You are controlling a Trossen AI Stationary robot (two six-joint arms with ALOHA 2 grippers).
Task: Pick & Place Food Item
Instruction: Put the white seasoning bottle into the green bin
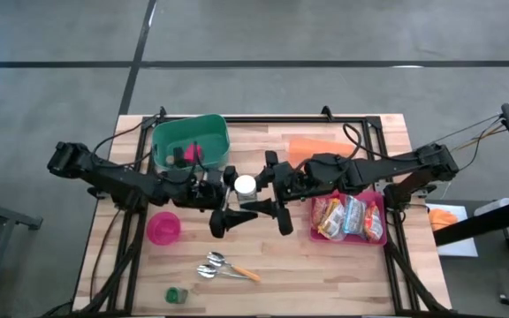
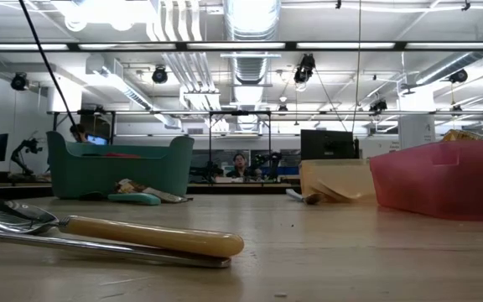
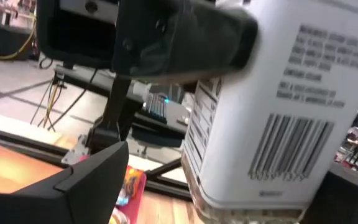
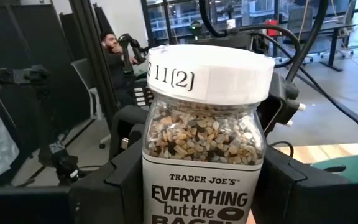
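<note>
Jar btwn right fingers, left apart.

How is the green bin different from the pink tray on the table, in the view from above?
The green bin stands at the table's back left, while the pink tray lies on the right side, nearer the front. The green bin holds a pink item and is otherwise mostly bare; the pink tray is packed with snack packets. In the low view the green bin rises taller than the pink tray. Both are open-topped containers resting on the wooden table.
</note>
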